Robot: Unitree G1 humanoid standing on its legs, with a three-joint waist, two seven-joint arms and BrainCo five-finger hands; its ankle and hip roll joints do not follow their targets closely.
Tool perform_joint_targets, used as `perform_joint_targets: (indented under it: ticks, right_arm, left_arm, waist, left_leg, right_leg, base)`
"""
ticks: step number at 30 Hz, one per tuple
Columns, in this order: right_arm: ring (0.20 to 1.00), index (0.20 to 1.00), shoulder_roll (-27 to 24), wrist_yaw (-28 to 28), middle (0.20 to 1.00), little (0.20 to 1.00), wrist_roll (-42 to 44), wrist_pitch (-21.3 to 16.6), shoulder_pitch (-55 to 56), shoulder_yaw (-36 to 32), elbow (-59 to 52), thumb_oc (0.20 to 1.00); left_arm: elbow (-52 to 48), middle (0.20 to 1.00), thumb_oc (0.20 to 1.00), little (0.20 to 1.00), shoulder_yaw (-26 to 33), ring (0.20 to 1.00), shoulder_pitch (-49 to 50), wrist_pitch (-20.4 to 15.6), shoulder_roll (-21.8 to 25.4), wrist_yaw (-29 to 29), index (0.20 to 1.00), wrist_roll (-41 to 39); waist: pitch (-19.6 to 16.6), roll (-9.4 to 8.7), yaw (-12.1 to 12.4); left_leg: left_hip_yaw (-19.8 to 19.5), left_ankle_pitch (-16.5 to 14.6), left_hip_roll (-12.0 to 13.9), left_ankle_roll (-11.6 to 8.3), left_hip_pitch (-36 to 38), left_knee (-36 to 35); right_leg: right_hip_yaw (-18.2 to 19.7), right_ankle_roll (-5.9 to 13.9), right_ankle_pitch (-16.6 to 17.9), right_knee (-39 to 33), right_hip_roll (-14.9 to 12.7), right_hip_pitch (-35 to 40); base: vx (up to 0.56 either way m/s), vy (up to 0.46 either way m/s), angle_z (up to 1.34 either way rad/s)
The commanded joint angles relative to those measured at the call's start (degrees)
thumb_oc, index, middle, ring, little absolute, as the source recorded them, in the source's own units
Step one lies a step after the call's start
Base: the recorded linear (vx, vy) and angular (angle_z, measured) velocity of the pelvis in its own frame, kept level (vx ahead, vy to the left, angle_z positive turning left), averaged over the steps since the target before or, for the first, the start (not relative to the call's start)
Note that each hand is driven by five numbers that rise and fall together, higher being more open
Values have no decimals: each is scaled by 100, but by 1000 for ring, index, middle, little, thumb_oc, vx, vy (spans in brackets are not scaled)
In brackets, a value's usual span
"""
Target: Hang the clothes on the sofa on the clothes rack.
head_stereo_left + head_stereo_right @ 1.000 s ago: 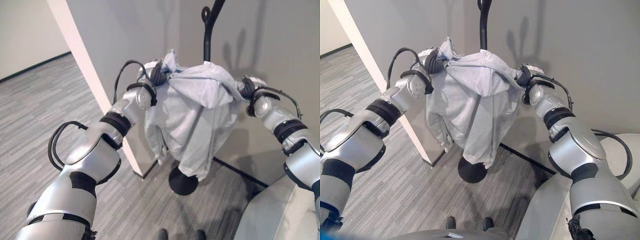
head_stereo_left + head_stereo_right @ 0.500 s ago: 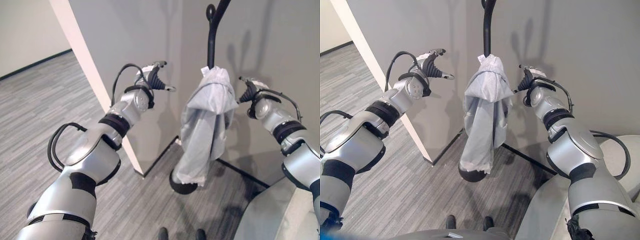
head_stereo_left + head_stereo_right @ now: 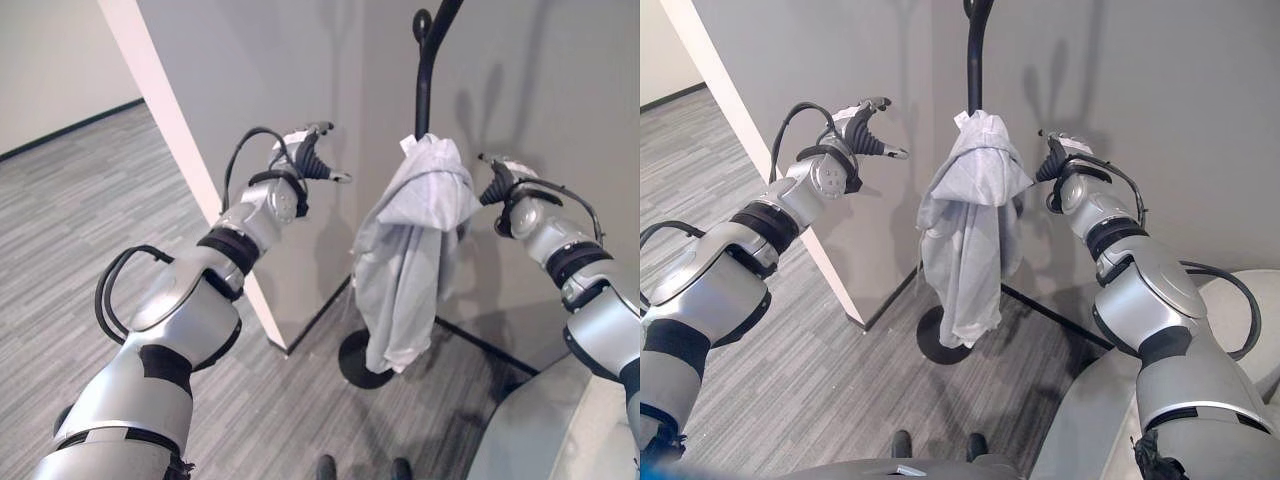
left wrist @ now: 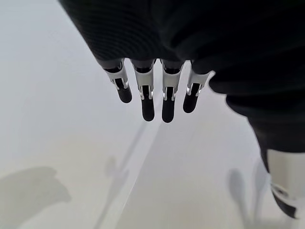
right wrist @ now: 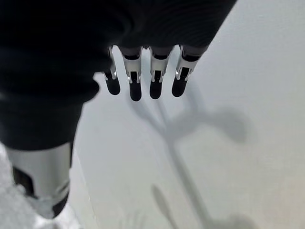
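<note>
Pale grey garment (image 3: pixel 410 250) hangs from black rack (image 3: pixel 428 70).

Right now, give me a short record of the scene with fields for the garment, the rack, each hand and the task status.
garment: pale grey garment hanging from the rack's pole, draped down toward the base
rack: black clothes rack, upright by the grey wall, round base on the floor
left hand: left hand raised beside the garment, fingers straight, holding nothing
right hand: right hand raised on the garment's other side, fingers straight, holding nothing
task status: garment is on the rack, both hands off it
</note>
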Motion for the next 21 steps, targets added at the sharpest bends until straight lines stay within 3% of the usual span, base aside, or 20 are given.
perform_joint_targets:
  ticks: [1,4,5,7,8,11,12,13,18,21]
  right_arm:
    - [1000,1000,-485,-224,1000,1000,314,-26,-394,-236,170,1000]
    - [1000,1000,-762,-584,1000,1000,740,-116,-166,-714,-514,1000]
    - [1000,1000,-1069,-879,1000,1000,949,-221,253,-1266,-1274,1000]
    - [1000,1000,-1074,-882,1000,1000,939,-203,295,-1287,-1312,1000]
    - [1000,1000,-1407,-1096,1000,1000,1041,-357,1125,-2086,-2235,1000]
    - [1000,1000,-1659,-1228,1000,1000,1034,-538,2545,-3362,-3380,1000]
    - [1000,1000,-1713,-1153,1000,1000,916,-621,3477,-4110,-4087,1000]
    - [1000,1000,-1710,-1145,1000,1000,901,-603,3559,-4149,-4150,1000]
    - [1000,1000,-1172,-729,1000,1000,683,-877,5966,-5936,-5810,1000]
    - [1000,1000,-724,-391,1000,1000,546,-948,6730,-6256,-6190,1000]
  left_arm:
    - [418,1000,1000,1000,128,1000,-533,-70,250,166,1000,-169]
    - [-306,1000,1000,1000,516,1000,-332,-184,530,382,1000,-700]
    - [-1099,1000,1000,1000,964,1000,137,-310,917,531,1000,-1016]
    - [-1131,1000,1000,1000,968,1000,167,-294,924,532,1000,-1012]
    - [-2101,1000,1000,1000,1540,1000,926,-487,1380,573,1000,-1311]
    - [-3260,1000,1000,1000,2428,1000,2174,-733,1705,507,1000,-1622]
    - [-3861,1000,1000,1000,3061,1000,3144,-760,1806,371,1000,-1762]
    - [-3915,1000,1000,1000,3080,1000,3208,-742,1805,365,1000,-1755]
    - [-5119,1000,1000,1000,4926,1000,6017,-673,1500,-85,1000,-1712]
    - [-5135,1000,1000,1000,5526,1000,6955,-611,1101,-252,1000,-1577]
  waist:
    - [164,78,217]
    - [160,85,200]
    - [165,97,208]
    - [152,93,211]
    - [131,102,241]
    - [85,92,275]
    - [69,78,283]
    - [48,79,288]
    - [25,30,322]
    - [35,6,339]
  left_leg:
    - [-49,-501,247,-532,372,28]
    - [-40,-523,251,-528,390,28]
    - [-29,-549,254,-520,404,28]
    - [-28,-552,254,-520,409,28]
    - [-13,-599,253,-505,443,28]
    - [-13,-689,263,-486,552,28]
    - [12,-747,283,-479,641,28]
    - [12,-752,284,-479,651,28]
    - [39,-825,323,-450,747,28]
    - [48,-858,340,-440,765,28]
  right_leg:
    - [-194,512,-211,72,-129,67]
    - [-183,512,-213,72,-133,70]
    - [-190,517,-226,72,-139,89]
    - [-189,517,-228,72,-139,93]
    - [-197,521,-253,72,-147,127]
    - [-223,516,-310,72,-171,238]
    - [-251,510,-345,72,-180,308]
    - [-251,510,-348,72,-179,318]
    - [-281,481,-412,72,-200,409]
    - [-290,460,-444,72,-212,438]
  base:
    - [0,0,0]
    - [11,-1,0]
    - [0,0,0]
    - [18,3,-2]
    - [67,8,-2]
    - [102,6,2]
    - [100,2,-3]
    - [104,2,-2]
    - [71,4,-2]
    - [45,2,-1]
